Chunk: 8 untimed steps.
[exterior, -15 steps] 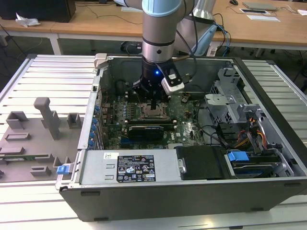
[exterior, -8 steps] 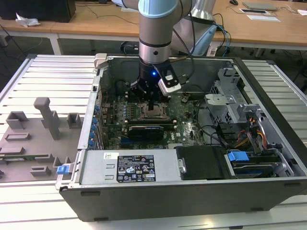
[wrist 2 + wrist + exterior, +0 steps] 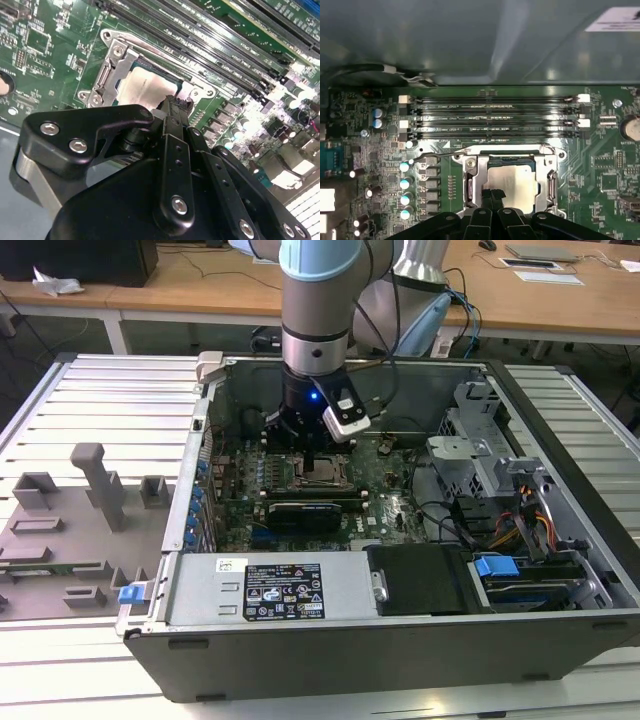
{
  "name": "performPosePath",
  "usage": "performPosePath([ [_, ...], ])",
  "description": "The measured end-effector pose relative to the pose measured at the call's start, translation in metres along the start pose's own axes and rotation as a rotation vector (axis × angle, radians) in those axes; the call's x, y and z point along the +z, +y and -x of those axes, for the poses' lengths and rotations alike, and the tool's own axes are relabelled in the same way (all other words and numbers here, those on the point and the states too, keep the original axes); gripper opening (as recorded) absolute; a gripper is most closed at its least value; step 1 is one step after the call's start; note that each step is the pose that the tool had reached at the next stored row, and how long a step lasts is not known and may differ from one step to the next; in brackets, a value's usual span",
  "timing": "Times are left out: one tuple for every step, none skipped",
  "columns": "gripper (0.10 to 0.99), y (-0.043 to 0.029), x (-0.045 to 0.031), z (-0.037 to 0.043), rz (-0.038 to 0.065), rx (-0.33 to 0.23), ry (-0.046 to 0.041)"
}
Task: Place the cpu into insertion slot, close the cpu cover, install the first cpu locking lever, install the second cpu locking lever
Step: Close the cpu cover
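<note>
The cpu (image 3: 512, 181) (image 3: 142, 84), a silvery-tan square, lies flat in the insertion slot (image 3: 325, 476) of the green motherboard. The cpu cover (image 3: 470, 172) (image 3: 114, 67), a silvery metal frame, lies down around it. A thin wire locking lever (image 3: 437, 156) runs along the socket's edge towards the memory slots. Whether it is latched I cannot tell. My gripper (image 3: 493, 196) (image 3: 175, 102) (image 3: 318, 460) hangs straight over the socket. Its black fingers are shut together with nothing between them, and their tips are at the cover's edge beside the chip.
Long memory slots (image 3: 495, 115) run beside the socket, and capacitors (image 3: 405, 182) stand in a row next to it. A black card (image 3: 310, 512), the drive cage (image 3: 480, 455) and the power supply (image 3: 270, 590) crowd the case. A grey fixture tray (image 3: 80, 520) lies outside it, at the exterior view's left.
</note>
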State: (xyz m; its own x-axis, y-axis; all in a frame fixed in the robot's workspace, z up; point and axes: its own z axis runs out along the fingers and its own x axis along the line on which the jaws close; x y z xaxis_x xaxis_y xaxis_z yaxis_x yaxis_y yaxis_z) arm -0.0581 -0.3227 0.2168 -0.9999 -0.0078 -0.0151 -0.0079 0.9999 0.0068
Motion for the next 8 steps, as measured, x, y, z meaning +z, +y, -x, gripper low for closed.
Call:
performPosePath([
  [0.106, 0.0, 0.0001, 0.0, 0.0, -0.013, 0.0],
  [0.106, 0.0, 0.0006, -0.0001, 0.001, -0.036, 0.0001],
  [0.106, 0.0, 0.001, -0.0006, 0.001, -0.045, 0.0002],
  [0.106, 0.0, 0.0013, -0.0012, 0.001, -0.052, 0.0003],
  [0.106, 0.0, 0.0017, -0.002, 0.001, -0.06, 0.0003],
  [0.106, 0.0, 0.0019, -0.0026, 0.001, -0.066, 0.0004],
  [0.106, 0.0, 0.0025, -0.0035, 0.001, -0.076, 0.0004],
  [0.106, 0.0, 0.003, -0.0042, 0.002, -0.086, 0.0004],
])
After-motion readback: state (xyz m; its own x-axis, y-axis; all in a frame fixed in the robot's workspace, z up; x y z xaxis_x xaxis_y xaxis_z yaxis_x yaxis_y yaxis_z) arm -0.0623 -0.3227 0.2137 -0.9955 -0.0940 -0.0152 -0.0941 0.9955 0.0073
